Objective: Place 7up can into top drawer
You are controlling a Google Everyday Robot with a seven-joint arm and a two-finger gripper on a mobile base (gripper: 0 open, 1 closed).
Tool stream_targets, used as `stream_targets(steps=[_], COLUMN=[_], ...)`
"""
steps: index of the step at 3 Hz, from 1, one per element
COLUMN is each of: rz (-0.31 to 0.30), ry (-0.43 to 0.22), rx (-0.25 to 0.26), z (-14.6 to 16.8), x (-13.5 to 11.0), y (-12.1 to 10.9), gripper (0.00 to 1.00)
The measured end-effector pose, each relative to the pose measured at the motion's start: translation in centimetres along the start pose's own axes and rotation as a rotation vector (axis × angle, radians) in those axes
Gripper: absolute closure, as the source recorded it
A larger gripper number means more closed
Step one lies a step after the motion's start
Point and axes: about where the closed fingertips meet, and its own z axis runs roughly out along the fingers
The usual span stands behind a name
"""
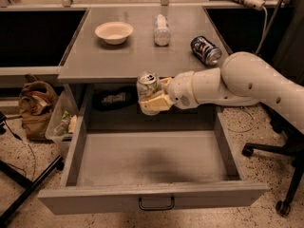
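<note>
The 7up can [147, 85] hangs upright, long axis vertical and silver top up, just before the table [133, 61] front edge, above the rear of the open top drawer [76, 151], midway between its walls. The gripper [153, 97], reaching from the right, clamps it.

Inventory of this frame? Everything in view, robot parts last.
7up can: 1, silvery-white, upright in the gripper, above the back of the drawer
top drawer: 1, grey, pulled open below the table front
table: 1, grey, behind the drawer
bowl: 1, cream, table back left
plastic bottle: 1, clear, table back centre
dark blue can: 1, on its side, table right
bag: 1, brown, floor left
bin: 1, clear, floor beside the bag
chair base: 1, black, floor right
arm: 1, white, reaching in from the right
gripper: 1, yellowish fingers, shut on the 7up can
</note>
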Motion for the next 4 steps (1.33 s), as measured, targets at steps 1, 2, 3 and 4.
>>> stream_targets(steps=[1, 2, 3, 4], rz=[0.025, 0.042, 0.037, 0.008], ry=[-0.046, -0.103, -0.128, -0.118], rx=[0.036, 0.081, 0.088, 0.105], z=[0.5, 2.6, 5.3, 7.8], x=[2.0, 6.5, 9.5, 10.8], y=[2.3, 5.0, 6.0, 5.2], gripper=[1.0, 1.0, 1.0, 1.0])
